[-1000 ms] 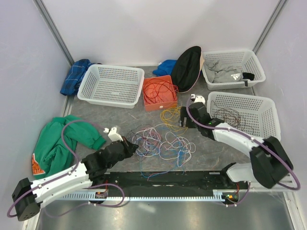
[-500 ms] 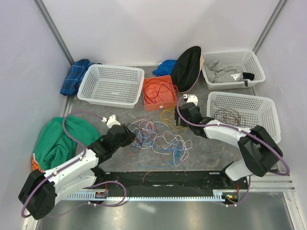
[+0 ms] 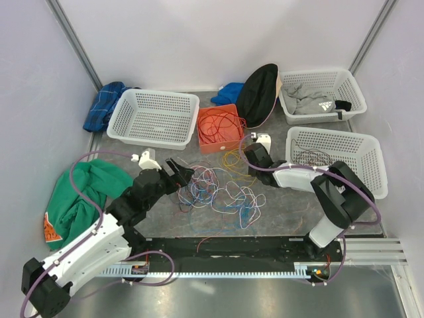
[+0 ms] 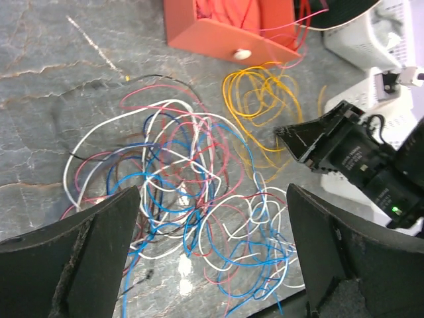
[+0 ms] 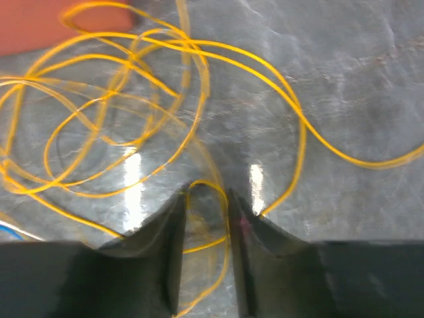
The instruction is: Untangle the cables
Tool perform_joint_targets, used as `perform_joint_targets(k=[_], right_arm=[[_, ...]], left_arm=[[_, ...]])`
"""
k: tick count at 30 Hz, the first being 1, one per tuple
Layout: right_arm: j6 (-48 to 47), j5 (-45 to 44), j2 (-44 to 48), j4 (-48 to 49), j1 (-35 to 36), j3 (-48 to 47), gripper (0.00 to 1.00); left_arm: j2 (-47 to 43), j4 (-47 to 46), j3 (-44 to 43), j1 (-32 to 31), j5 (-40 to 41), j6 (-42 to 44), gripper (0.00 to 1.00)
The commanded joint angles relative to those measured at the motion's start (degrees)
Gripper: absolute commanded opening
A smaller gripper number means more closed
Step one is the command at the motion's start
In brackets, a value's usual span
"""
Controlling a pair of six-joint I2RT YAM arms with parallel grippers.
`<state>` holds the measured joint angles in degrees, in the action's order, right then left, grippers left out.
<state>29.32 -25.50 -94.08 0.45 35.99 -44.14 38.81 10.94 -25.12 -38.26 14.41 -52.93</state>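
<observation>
A tangle of thin cables [image 3: 222, 195], blue, white, red, pink and black, lies spread on the grey table; the left wrist view looks down on the same cables [image 4: 192, 179]. My left gripper [image 3: 179, 171] hovers just left of the tangle, open wide [image 4: 212, 192] with nothing between its fingers. A loose coil of yellow cable [image 3: 233, 159] lies in front of the red box. My right gripper [image 3: 248, 161] is down at that coil's right edge. Its jaws have closed narrow [image 5: 207, 193] around a small loop of the yellow cable [image 5: 132, 86].
A red box [image 3: 222, 147] holding orange cable stands behind the tangle. White baskets stand at the back left [image 3: 152, 136], the right [image 3: 331, 130] and the back right [image 3: 322, 73]. A green cloth [image 3: 86, 192] lies left; a black cap [image 3: 257, 93] and blue cloth [image 3: 105, 106] lie behind.
My left gripper let go, opened wide and rose toward the back left of the tangle. My right gripper came down onto the yellow coil and closed on a loop.
</observation>
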Motion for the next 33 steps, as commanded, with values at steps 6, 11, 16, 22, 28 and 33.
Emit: perform_joint_targets(k=[6, 11, 16, 22, 28, 33], right_arm=[[-1.72, 1.60, 16.54, 7.91, 7.68, 1.78, 0.00], [-4.09, 1.15, 27.27, -0.27, 13.57, -6.65, 0.00], [-4.19, 1.94, 30.62, -7.38, 17.97, -14.56, 0.00], [-2.69, 4.22, 31.59, -9.85, 21.05, -19.31, 0.00], [-1.64, 5.02, 31.59, -10.73, 21.67, -20.02, 0.00], [-1.11, 5.28, 31.59, -10.82, 21.84, -19.67, 0.00]], left_arm=[[-7.77, -0.30, -0.10, 0.20, -0.79, 3.35, 0.96], [-13.13, -0.48, -0.28, 0.20, 0.00, 5.73, 0.99], [-15.78, -1.36, -0.36, 0.20, 0.26, 5.12, 1.00], [-20.52, -14.06, 3.06, 0.20, -3.95, 6.51, 1.00], [-20.17, -21.91, 4.55, 0.20, -8.88, 8.81, 1.00], [-23.95, -31.06, 8.94, 0.20, -9.05, 10.12, 1.00]])
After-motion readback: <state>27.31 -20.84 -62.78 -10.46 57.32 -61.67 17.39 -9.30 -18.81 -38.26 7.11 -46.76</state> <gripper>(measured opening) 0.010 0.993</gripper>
